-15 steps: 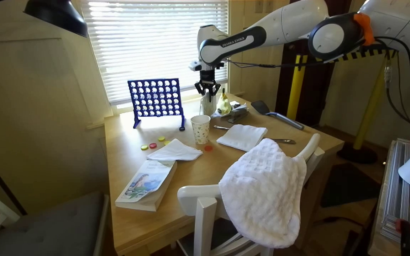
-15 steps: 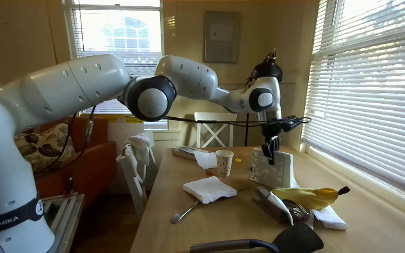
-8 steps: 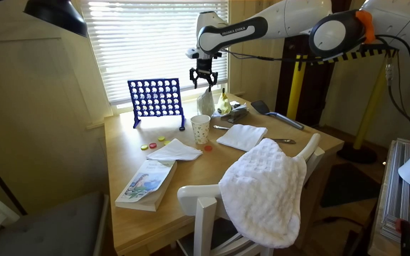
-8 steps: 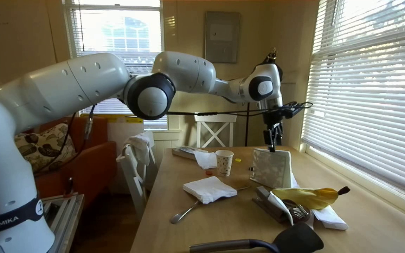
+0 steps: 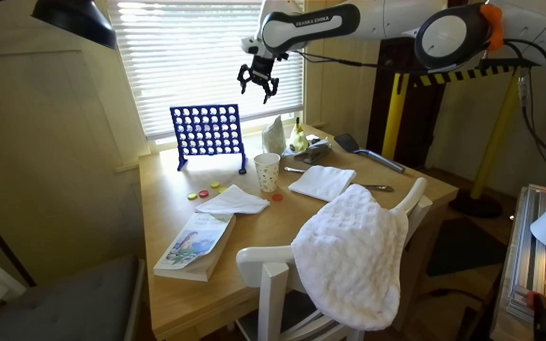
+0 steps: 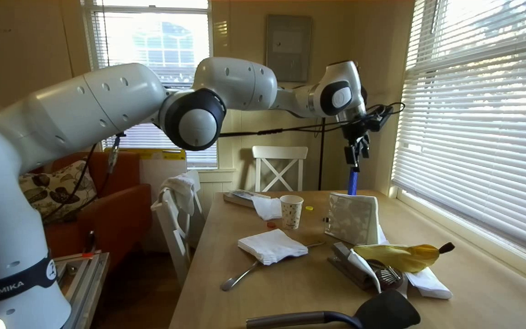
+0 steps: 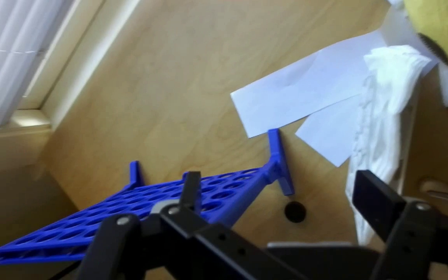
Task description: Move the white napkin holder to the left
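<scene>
While the gripper (image 5: 254, 96) hangs in the air over the table (image 5: 273, 227), its two fingers (image 7: 377, 204) are standing wide apart. Below it, and separate from the fingers, the white napkin holder (image 6: 350, 220) stands upright on the table, with white napkins (image 7: 381, 112) showing at its top. Also lower than the gripper stands the blue grid game (image 5: 210, 131), and the paper cup (image 5: 267, 174) is near the holder.

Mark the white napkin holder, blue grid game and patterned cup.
White napkin holder (image 6: 350, 219): in an exterior view, on its patterned side.
Blue grid game (image 5: 212, 131): in an exterior view, on the grid's middle.
Patterned cup (image 5: 267, 174): in an exterior view, on its side wall.
</scene>
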Robot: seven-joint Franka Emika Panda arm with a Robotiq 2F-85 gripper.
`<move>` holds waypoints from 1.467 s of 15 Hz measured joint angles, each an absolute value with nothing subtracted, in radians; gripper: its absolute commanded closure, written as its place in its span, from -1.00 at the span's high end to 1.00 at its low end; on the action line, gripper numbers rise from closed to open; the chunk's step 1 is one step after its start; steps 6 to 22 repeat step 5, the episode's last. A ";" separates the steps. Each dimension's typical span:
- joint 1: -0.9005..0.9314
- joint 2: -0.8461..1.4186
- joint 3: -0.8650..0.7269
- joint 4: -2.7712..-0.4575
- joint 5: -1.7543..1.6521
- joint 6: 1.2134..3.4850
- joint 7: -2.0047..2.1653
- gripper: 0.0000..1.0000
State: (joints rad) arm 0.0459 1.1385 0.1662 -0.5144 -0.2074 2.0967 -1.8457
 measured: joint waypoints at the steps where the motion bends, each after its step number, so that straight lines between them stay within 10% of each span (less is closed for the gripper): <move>1: 0.048 1.139 0.173 -0.513 -0.204 2.143 -1.818 1.00; 22: 0.064 1.144 0.178 -0.515 -0.204 2.237 -1.760 1.00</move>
